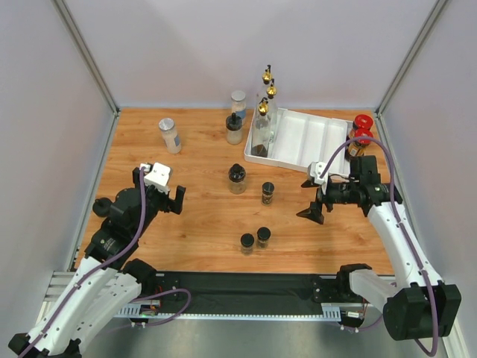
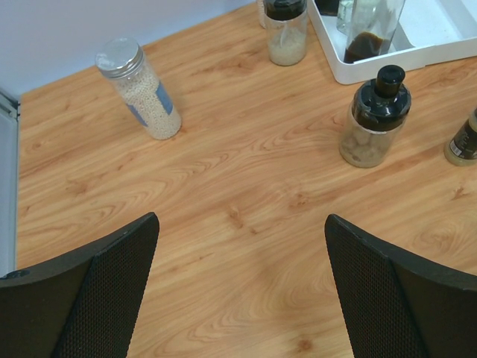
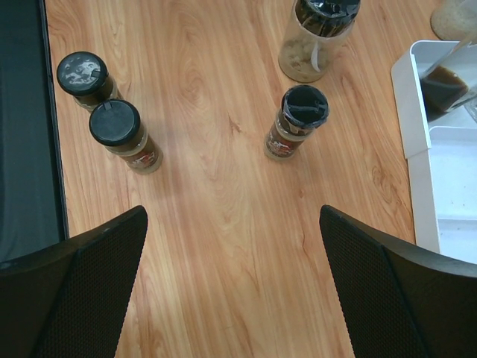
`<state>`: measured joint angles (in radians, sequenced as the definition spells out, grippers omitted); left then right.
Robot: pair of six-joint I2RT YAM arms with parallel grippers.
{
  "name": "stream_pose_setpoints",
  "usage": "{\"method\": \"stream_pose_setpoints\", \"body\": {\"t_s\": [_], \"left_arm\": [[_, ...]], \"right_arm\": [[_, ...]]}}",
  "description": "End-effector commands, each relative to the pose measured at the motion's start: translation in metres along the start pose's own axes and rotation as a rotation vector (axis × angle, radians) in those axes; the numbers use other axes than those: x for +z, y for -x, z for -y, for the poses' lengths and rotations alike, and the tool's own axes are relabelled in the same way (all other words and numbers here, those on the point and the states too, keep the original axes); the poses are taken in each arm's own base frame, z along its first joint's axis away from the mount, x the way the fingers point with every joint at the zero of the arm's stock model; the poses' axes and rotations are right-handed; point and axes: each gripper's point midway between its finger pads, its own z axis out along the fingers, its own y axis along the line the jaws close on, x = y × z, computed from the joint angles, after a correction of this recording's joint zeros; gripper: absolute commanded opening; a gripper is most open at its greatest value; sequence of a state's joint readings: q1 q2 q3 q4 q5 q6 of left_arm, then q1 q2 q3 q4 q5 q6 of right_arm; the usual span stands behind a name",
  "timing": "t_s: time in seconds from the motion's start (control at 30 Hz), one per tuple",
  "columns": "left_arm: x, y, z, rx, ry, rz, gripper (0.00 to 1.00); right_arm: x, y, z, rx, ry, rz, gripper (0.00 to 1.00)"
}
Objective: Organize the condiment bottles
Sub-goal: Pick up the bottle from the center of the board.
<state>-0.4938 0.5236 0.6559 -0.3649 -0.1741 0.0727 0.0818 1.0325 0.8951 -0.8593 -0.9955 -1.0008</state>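
Note:
Three tall gold-spouted bottles point(image 1: 262, 123) stand at the back, the nearest one in the left end of the white tray point(image 1: 317, 142). Two red-lidded jars point(image 1: 361, 132) stand right of the tray. One silver-lidded jar point(image 1: 170, 135) stands at the back left and another point(image 1: 238, 103) at the back. A black-capped clear jar point(image 1: 237, 179) and a small spice jar point(image 1: 267, 193) stand mid-table. Two small spice jars point(image 1: 255, 240) stand near the front. My left gripper point(image 1: 174, 200) is open and empty, left of them. My right gripper point(image 1: 308, 200) is open and empty, right of them.
The left wrist view shows the silver-lidded jar point(image 2: 138, 88), the black-capped clear jar point(image 2: 376, 115) and the tray corner point(image 2: 417, 58) ahead. The right wrist view shows the two front spice jars point(image 3: 104, 108), the single spice jar point(image 3: 298, 119) and the tray edge point(image 3: 417, 149).

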Motion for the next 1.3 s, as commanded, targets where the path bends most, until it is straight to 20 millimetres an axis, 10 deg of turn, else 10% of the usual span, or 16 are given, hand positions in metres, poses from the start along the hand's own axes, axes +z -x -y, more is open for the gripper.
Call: {"method": "stream_pose_setpoints", "body": {"t_s": [0.0, 1.27], "left_arm": [[-0.001, 0.0, -0.002, 0.001, 0.006, 0.006, 1.0], [-0.001, -0.006, -0.01, 0.023, 0.052, -0.016, 1.0]], "right_arm": [[0.0, 0.02, 0.004, -0.095, 0.024, 0.054, 1.0], [0.053, 0.009, -0.003, -0.25, 0.18, -0.085, 1.0]]}}
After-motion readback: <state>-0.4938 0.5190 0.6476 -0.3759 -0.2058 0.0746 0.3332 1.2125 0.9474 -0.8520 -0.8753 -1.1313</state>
